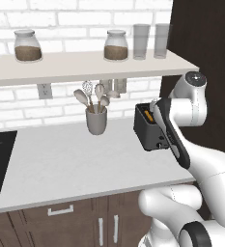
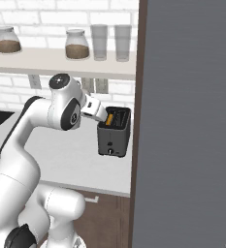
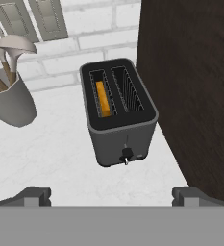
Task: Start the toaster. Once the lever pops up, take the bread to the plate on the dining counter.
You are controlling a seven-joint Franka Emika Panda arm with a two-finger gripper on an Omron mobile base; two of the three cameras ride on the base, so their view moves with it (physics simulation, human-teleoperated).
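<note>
Two slots on top of the small dark grey boxy toaster (image 3: 119, 113), and the left one has the tan-orange slice of bread (image 3: 102, 98) sitting down in it on edge, only its top edge peeking out. The right slot looks bare. In the hand view the toaster's long axis runs roughly from 12 down to 6 o'clock, slots lined up the same way, and its narrow front face with the little black knob (image 3: 127, 155) points toward 6 o'clock, right at the camera.

The two-finger claw (image 3: 112, 194) is spread wide, holding nothing. Just the two small dark fingertips (image 3: 34, 194) show at the bottom corners of the hand view, well apart from each other, with the toaster's front sitting between and beyond them. No contact with anything that I can see.

The toaster stands on the pale grey countertop (image 1: 75, 164) at the far right end, tight beside the tall dark brown cabinet side (image 3: 190, 86) at 3 o'clock. At 9 to 10 o'clock there's a grey utensil cup (image 3: 10, 103) with wooden spoons in it. Behind it all is a white brick wall (image 1: 61, 19), with a pale shelf (image 1: 85, 65) carrying glass jars (image 1: 116, 46) and tumblers (image 1: 141, 41).
</note>
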